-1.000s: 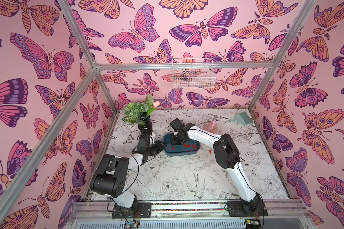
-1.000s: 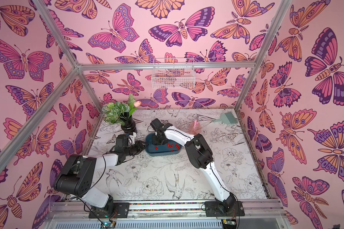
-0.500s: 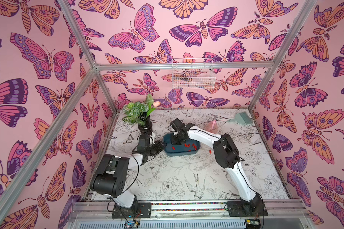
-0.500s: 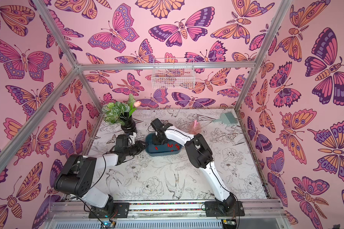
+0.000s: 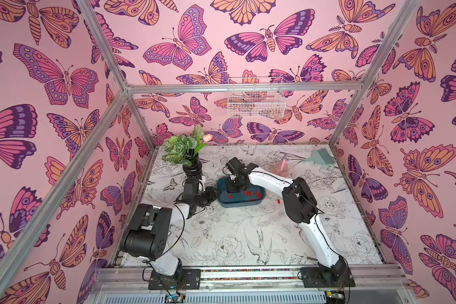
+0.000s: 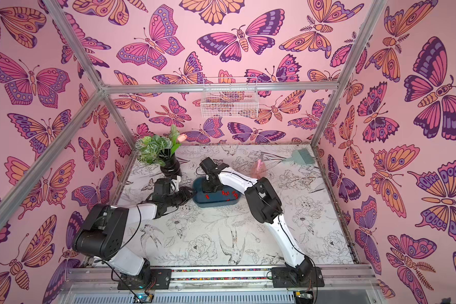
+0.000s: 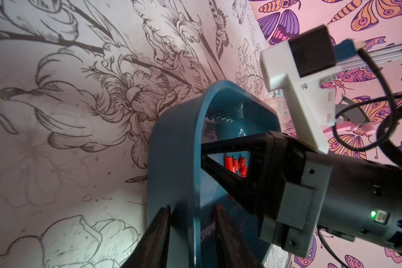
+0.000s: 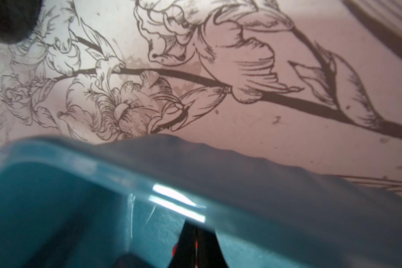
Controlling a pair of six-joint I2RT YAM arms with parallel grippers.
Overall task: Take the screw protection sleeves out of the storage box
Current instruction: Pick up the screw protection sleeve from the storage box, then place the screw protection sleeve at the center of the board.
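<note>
Worktop (image 5: 234,231): a white sheet with black line drawings of flowers and birds.
Room: pink butterfly walls, aluminium frame bars, and a white wire basket (image 5: 256,105) on the back wall.
Storage box (image 5: 237,203) (image 6: 213,204): a shallow dark teal tray with rounded corners, flat on the worktop, open side up, under the right pincer.
Screw protection sleeves (image 5: 250,193) (image 7: 236,164): tiny red caps lying on their sides inside the box, most beyond the right pincer, away from the left pincer.
Stray sleeve (image 5: 278,201): on the worktop just past the box's far end.
Long axis: runs from the left pincer past the right pincer.
Left pincer (image 5: 213,194): narrow, clamping the box's short end wall, with one finger outside and one inside.
Right pincer (image 8: 196,234) (image 5: 231,189): tips pressed together inside the box, with a sliver of red sleeve between them.
</note>
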